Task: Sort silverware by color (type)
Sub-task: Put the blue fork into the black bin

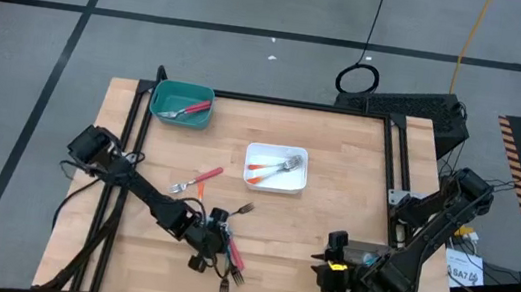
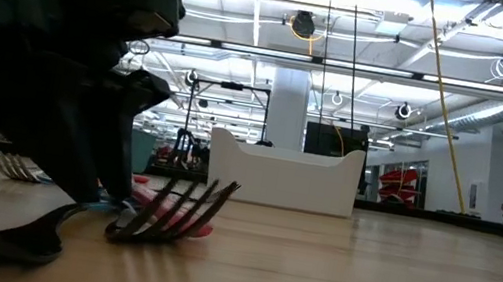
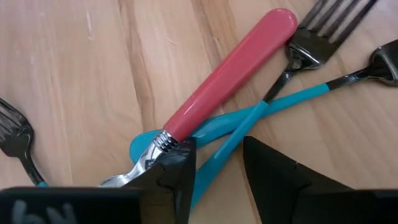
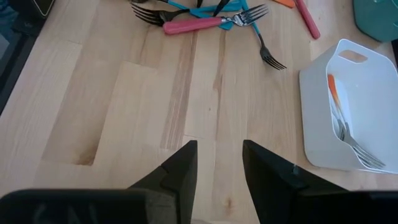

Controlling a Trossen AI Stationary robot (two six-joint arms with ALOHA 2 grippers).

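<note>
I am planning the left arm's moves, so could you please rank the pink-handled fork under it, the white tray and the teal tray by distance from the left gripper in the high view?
1. Pink-handled fork, right at the left gripper, front of table.
2. White tray, mid-table, toward the right.
3. Teal tray, far left corner; clearly farther than the white one.

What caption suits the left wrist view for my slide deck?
Left gripper hovers open over a red-handled fork lying across two blue-handled forks on the wooden table.

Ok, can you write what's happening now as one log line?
left end effector: open over red fork in pile | right end effector: open, waiting
</note>
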